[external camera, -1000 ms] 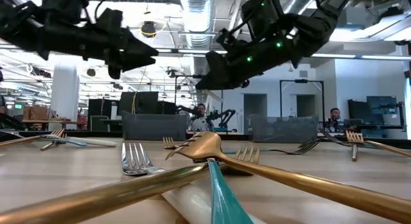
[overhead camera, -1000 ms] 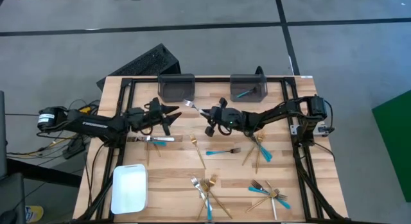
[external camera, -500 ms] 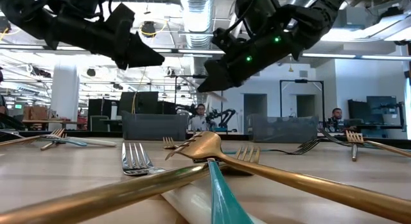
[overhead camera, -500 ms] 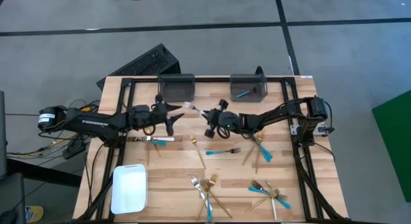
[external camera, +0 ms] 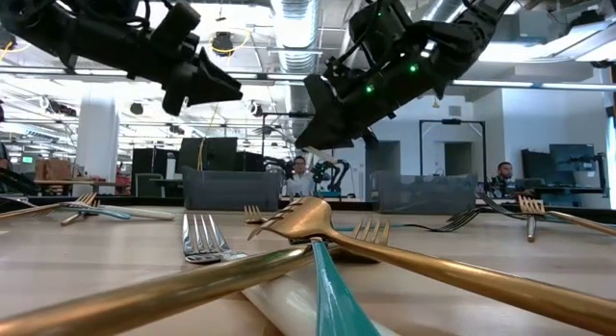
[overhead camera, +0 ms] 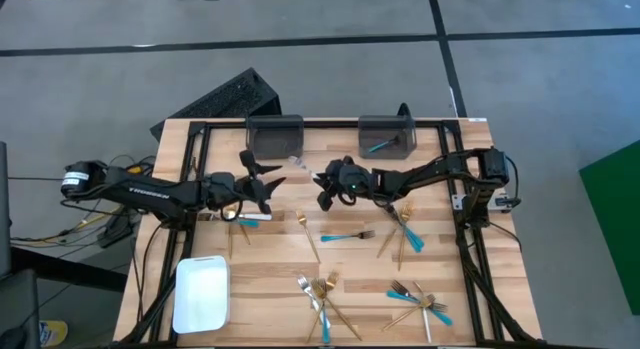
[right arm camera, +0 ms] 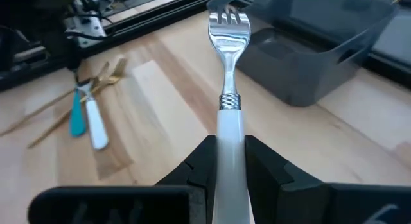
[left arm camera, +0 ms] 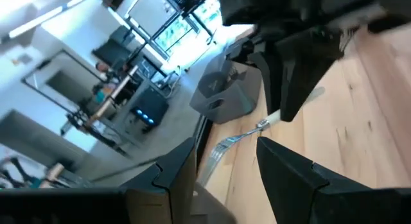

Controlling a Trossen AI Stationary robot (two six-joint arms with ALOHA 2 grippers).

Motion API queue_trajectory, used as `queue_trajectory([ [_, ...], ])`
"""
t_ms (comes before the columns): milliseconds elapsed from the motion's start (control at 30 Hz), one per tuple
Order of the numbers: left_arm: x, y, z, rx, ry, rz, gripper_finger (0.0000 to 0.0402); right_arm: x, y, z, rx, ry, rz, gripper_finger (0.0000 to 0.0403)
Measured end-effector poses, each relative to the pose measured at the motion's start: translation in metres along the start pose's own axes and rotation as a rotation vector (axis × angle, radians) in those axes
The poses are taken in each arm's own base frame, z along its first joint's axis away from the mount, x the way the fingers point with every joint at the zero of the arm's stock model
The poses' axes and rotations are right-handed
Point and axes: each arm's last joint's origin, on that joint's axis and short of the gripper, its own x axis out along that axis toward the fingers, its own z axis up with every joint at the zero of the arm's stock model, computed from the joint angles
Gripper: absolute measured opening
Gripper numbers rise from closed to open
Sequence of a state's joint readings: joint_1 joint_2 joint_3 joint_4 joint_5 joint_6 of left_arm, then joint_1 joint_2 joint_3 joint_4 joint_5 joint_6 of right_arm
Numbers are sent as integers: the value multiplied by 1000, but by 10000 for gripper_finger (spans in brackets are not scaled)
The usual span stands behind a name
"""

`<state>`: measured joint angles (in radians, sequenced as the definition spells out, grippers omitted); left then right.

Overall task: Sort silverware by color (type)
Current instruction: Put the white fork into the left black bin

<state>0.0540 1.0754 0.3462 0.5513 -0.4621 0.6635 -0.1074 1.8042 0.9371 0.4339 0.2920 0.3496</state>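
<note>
Right hand clenched on the white-handled silver fork, near the left grey bin; left hand released alongside; fork judged light, stiff, slippery, best gripped mid-handle.

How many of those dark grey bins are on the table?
2, both at the table's far edge: the left bin, apparently empty, and the right bin, holding a turquoise-handled utensil.

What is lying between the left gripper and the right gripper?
In the high view, the silver fork held by the right gripper reaches into the gap toward the open left gripper; below it is bare table.
</note>
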Motion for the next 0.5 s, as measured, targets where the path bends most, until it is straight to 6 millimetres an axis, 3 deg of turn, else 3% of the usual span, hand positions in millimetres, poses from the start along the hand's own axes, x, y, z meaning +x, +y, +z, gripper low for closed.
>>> queue_trajectory([
  [333,32,-9,17,300,175,65,154,2,5,10,56,70,-9,82],
  [500,40,-13,18,368,203,56,154,2,6,9,105,103,-34,82],
])
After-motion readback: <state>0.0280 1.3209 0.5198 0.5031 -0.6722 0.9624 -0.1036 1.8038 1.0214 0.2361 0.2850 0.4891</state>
